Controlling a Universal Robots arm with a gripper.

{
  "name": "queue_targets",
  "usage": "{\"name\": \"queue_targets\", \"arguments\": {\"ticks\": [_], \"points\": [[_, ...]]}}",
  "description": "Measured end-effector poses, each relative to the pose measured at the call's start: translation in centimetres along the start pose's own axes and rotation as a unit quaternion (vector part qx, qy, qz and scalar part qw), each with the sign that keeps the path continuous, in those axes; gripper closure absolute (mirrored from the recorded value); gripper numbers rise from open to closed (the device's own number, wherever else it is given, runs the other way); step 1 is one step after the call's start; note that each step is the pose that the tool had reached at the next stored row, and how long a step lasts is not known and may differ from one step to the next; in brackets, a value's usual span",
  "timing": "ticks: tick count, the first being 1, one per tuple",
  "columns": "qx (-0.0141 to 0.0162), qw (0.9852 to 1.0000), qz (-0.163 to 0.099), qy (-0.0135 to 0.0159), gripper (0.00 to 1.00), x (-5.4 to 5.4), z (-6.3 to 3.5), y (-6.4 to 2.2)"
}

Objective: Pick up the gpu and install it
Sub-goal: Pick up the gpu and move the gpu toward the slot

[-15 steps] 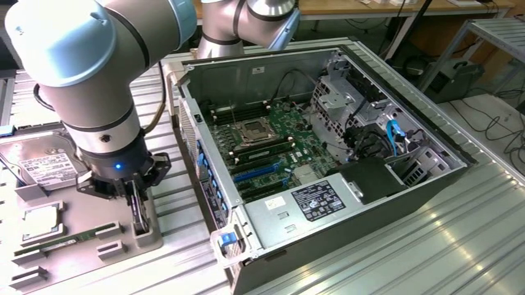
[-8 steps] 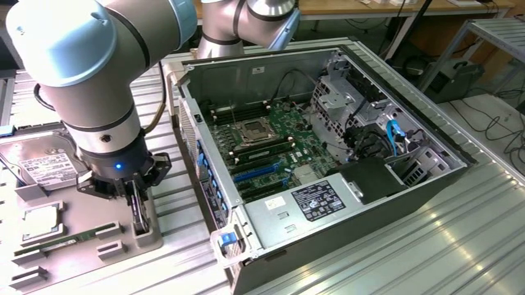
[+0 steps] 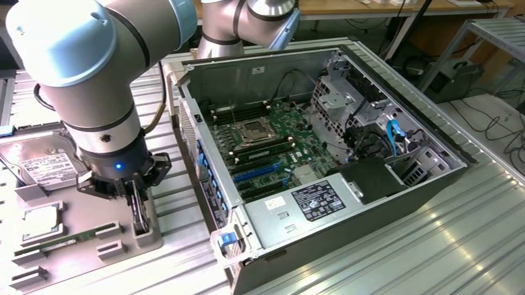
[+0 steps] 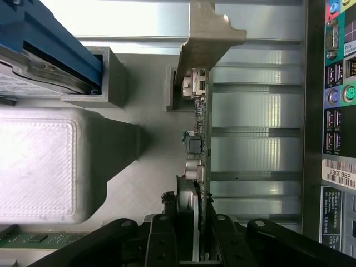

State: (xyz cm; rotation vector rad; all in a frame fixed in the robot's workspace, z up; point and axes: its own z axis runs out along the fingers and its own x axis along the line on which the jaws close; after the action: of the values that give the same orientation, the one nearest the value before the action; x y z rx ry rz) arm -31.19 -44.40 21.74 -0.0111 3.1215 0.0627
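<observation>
Item 1, farthest toward the exterior view's left of my gripper (image 3: 137, 206): one hard drive (image 3: 45, 161), silver, lying flat. It has a white label whose print I cannot read.

Item 2, also toward the exterior view's left of my gripper and nearer the camera than the drive: one processor (image 3: 37, 222), a square silver plate.

Item 3, just to that same side of my gripper: one RAM stick (image 3: 74, 238), narrow and green, lying flat.

Item 4, under all of these and under me: one grey tray (image 3: 82, 258) with raised blocks.

Item 5, in my grasp: one gpu (image 3: 142, 221), a thin green card standing on edge. My gripper (image 4: 197, 217) is clamped on it, a finger on each face. In the wrist view the gpu (image 4: 201, 133) runs straight out from between my fingers and ends in one pale metal bracket (image 4: 208, 39). Its lower edge is at the tray; whether it is touching I cannot tell.

Item 6, toward the exterior view's right of my gripper and close beside it: one computer case (image 3: 447, 147), lying on its side with the panel off.

Item 7, inside the case: one green motherboard (image 3: 279, 147).

Item 8, inside the case at its near end: one power supply (image 3: 271, 218) with a black label (image 3: 318, 200), unreadable.

Item 9, on the case's port panel beside the gpu: one white barcode sticker (image 4: 339, 173), which appears to read 18GF882.
</observation>
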Motion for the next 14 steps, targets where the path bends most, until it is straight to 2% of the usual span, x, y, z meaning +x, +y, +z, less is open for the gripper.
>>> {"name": "queue_targets", "arguments": {"ticks": [7,14], "points": [[-0.0002,1.0000,0.000,0.0002,0.72,0.0,-0.93,0.03],[-0.0001,1.0000,0.000,0.0002,0.72,-0.1,-2.70,0.11]]}}
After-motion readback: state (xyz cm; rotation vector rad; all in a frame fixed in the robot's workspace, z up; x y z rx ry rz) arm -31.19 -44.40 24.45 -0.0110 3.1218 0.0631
